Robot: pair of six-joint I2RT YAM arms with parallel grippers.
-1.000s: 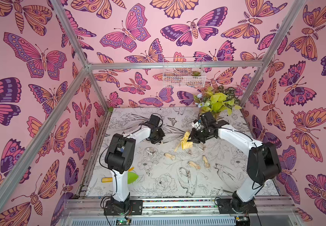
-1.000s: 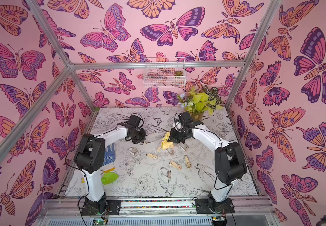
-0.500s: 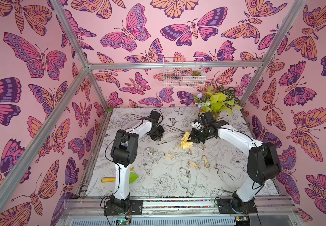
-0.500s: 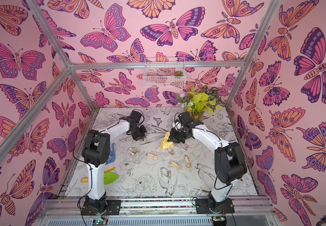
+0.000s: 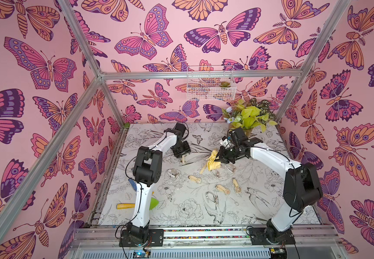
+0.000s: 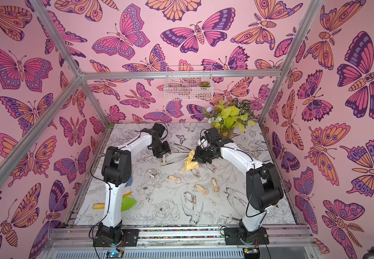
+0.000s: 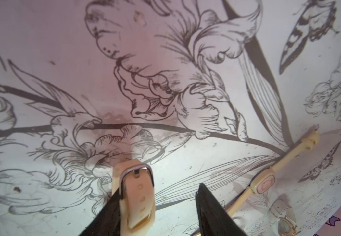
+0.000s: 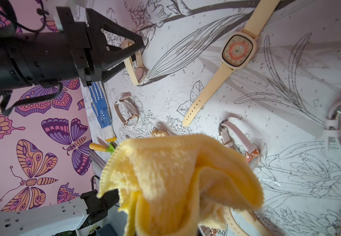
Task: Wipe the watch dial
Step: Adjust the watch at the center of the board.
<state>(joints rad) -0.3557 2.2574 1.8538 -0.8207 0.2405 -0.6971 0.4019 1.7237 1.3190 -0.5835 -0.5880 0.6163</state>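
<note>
— At eleven o'clock from the middle of the table (image 5: 181, 215), under the left gripper (image 7: 162, 192), stands the watch (image 7: 137, 194). Who holds it?

— Nobody, I think. The jaws are apart. The strap only leans against one finger (image 7: 104, 214), and the other is clear of it. The watch seems to rest on its edge, strap fastened into a loop.

— And the wiper?

— The right gripper (image 5: 220, 157) is clamped on the yellow cloth (image 8: 177, 173). The cloth hangs bunched at three o'clock from the watch, near but apart.

— So what could go wrong?

— With nothing pinning it, a push from the cloth would likely tip the loop over or skate it across the table. The dial (image 8: 139, 72) faces sideways, low down, so a downward dab would meet strap, not glass. Loose folds could catch on the buckle (image 7: 135, 170) and drag the watch. The two grippers are also close enough that reaching in risks a knock.

— Could it wipe the wrong one?

— Possibly. A square-faced cream watch (image 8: 238, 51) lies flat just beside the cloth, nearer to it than the looped one.

— How does the task's watch look?

— It has a cream strap with punched holes, a silvery buckle and a small rosy dial. The markings are too small to read, and I cannot tell whether it is smudged.
</note>
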